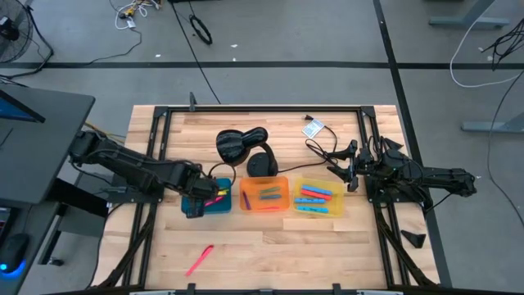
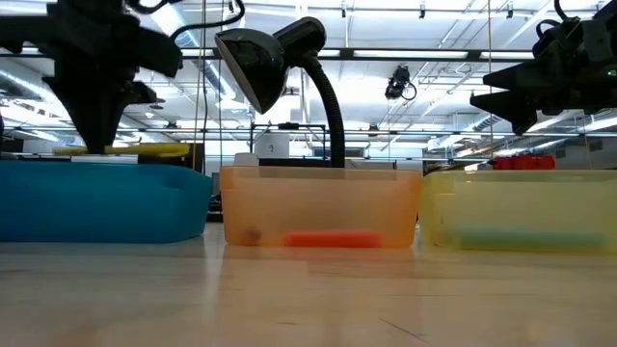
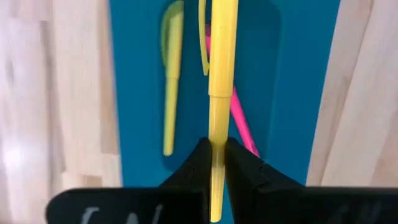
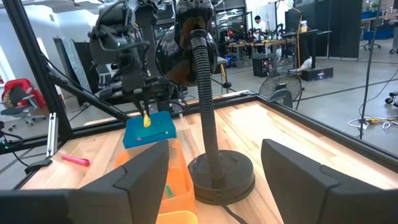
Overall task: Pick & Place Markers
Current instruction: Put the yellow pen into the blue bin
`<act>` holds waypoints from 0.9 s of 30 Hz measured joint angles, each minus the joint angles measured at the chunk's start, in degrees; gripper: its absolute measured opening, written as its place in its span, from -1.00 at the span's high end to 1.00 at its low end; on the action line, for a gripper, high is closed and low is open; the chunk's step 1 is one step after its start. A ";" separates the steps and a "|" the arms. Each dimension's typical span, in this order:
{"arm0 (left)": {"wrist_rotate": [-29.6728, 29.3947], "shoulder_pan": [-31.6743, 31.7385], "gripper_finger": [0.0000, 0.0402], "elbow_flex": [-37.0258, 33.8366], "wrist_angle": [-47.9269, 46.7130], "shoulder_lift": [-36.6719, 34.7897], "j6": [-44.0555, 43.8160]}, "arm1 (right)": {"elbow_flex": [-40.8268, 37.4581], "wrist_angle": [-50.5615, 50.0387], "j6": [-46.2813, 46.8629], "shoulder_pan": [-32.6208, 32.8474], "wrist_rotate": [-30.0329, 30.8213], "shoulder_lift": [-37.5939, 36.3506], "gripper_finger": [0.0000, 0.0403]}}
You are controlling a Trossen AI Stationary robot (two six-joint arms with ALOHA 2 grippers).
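My left gripper (image 1: pixel 195 202) hangs over the blue tray (image 1: pixel 214 206), pointing down and shut on a yellow marker (image 3: pixel 219 74). In the low view this marker (image 2: pixel 125 149) lies level just above the tray's rim (image 2: pixel 96 169). On the tray's floor lie a yellow-green marker (image 3: pixel 171 81) and a pink marker (image 3: pixel 239 118). More markers lie in the orange tray (image 1: pixel 264 196) and the yellow tray (image 1: pixel 318 197). A pink marker (image 1: pixel 199 260) lies alone on the table near the front. My right gripper (image 1: pixel 348 168) waits open at the table's right side. My left gripper pinches the yellow marker's barrel (image 3: pixel 217 134) between its two fingers (image 3: pixel 200 163), nearer the end away from the cap. The fingers come from above, pointing down, and lie across the marker. The marker sits level, clear of the blue tray's floor.
A black desk lamp (image 1: pixel 244 147) stands behind the trays, its round base (image 4: pixel 221 171) just beyond the orange tray (image 4: pixel 174 186). A black cable (image 1: pixel 323 152) runs along the table behind the yellow tray. Bare wood (image 1: pixel 311 254) lies in front of the trays.
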 joint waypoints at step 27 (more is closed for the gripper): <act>4.11 -1.17 0.87 -13.93 16.04 0.76 -3.02 | 0.00 0.00 -0.02 0.00 0.00 0.00 -0.28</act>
